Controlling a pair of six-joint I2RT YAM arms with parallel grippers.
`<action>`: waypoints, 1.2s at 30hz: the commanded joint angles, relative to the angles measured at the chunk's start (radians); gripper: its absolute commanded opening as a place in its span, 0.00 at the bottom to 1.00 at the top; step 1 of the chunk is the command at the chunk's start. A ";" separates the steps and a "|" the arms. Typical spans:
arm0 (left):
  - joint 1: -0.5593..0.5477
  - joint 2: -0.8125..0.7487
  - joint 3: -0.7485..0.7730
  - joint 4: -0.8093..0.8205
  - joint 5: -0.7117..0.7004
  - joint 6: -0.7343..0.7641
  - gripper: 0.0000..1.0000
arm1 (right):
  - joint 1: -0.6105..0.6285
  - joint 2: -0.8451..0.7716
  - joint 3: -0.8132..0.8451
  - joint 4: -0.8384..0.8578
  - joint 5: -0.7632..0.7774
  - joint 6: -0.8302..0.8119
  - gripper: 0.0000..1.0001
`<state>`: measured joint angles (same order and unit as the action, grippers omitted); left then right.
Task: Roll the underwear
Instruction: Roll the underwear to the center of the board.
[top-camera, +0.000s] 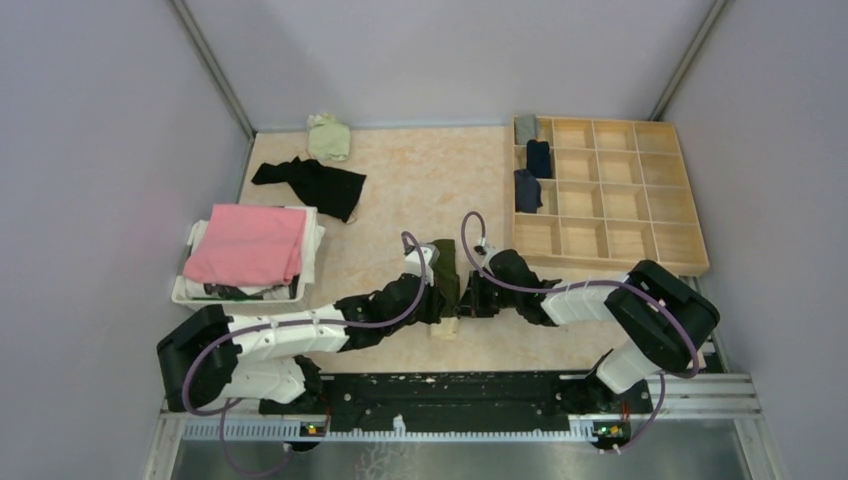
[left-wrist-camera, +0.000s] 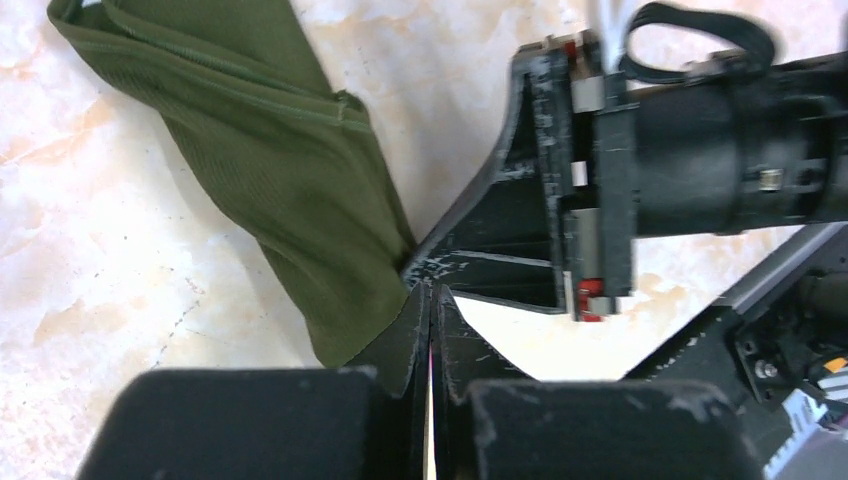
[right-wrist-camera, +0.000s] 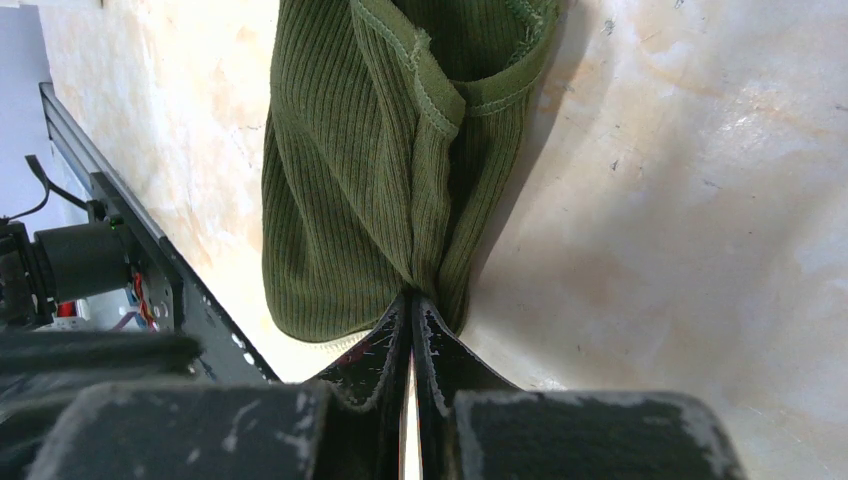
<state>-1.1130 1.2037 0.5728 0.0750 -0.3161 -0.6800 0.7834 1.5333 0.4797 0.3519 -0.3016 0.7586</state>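
Legible lettering, labels, brands, numbers, signs: none in any view. The olive green ribbed underwear (right-wrist-camera: 360, 200) is plain fabric, and the pale wooden compartment tray (top-camera: 668, 205) bears no readable marking.

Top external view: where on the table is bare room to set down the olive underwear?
Bare: the table between the black garment and the wooden tray. Crowded: the near centre, where right gripper pinches the olive underwear, with left gripper shut empty above it.

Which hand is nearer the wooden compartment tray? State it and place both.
Right. The right hand is shut on the olive underwear just left of the tray's near-left corner; the left hand, also shut, is above it on the side away from the tray.
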 joint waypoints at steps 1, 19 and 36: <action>0.041 0.045 -0.047 0.219 0.126 0.038 0.00 | 0.008 0.013 0.025 -0.009 0.018 -0.032 0.02; 0.051 0.160 -0.226 0.302 0.140 -0.031 0.00 | 0.008 0.014 0.031 -0.031 0.028 -0.044 0.03; 0.057 0.247 -0.273 0.310 0.147 -0.046 0.00 | 0.009 -0.448 0.043 -0.057 0.249 -0.604 0.36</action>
<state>-1.0615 1.4055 0.3367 0.5179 -0.1761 -0.7391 0.7834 1.1465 0.4942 0.2321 -0.1513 0.4133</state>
